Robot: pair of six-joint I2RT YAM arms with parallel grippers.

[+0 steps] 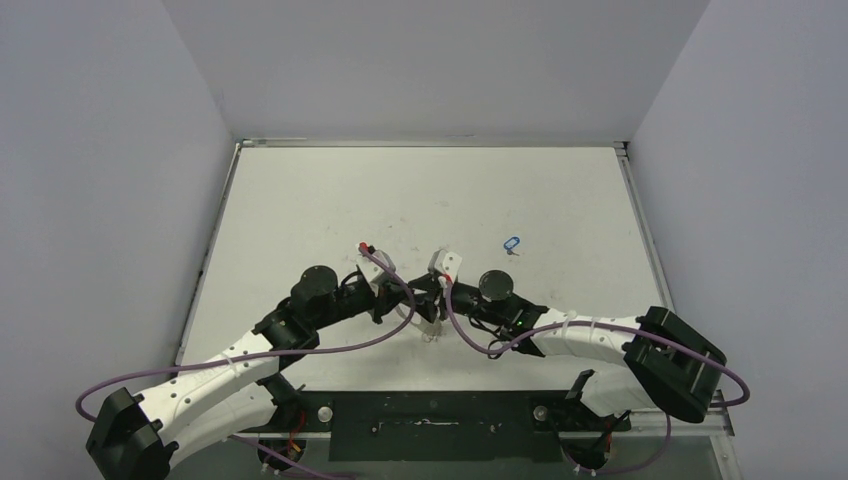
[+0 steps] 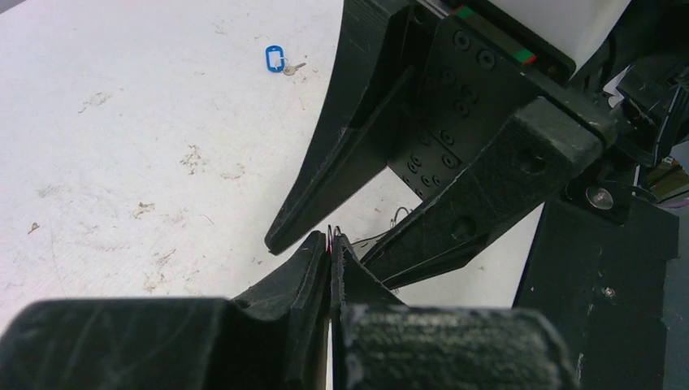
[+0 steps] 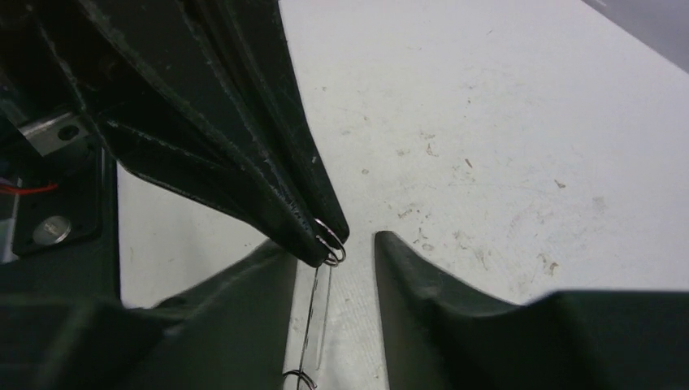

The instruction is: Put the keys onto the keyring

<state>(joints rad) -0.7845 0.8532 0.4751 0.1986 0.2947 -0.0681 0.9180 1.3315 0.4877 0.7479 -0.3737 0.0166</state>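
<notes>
The keyring (image 1: 431,330) is held up in the left gripper's tips, above the table (image 1: 330,200), where the two arms meet; from above its plate is only a pale smudge. One small wire loop (image 3: 330,242) on it is clear in the right wrist view, with two thin wires running down from it.

The left gripper (image 2: 331,242) is clenched on that loop: its jaws are pressed together with no gap, and the wire just peeks out at the very tips.

The right gripper (image 3: 335,244) faces it head-on with its jaws about half spread, one finger on each side of the left gripper's tips and the loop. A strip of table shows beside the right-hand finger. It grips nothing.

The blue-headed key (image 1: 511,244) lies alone on the table, well apart from both grippers, beyond and to the right of them.
</notes>
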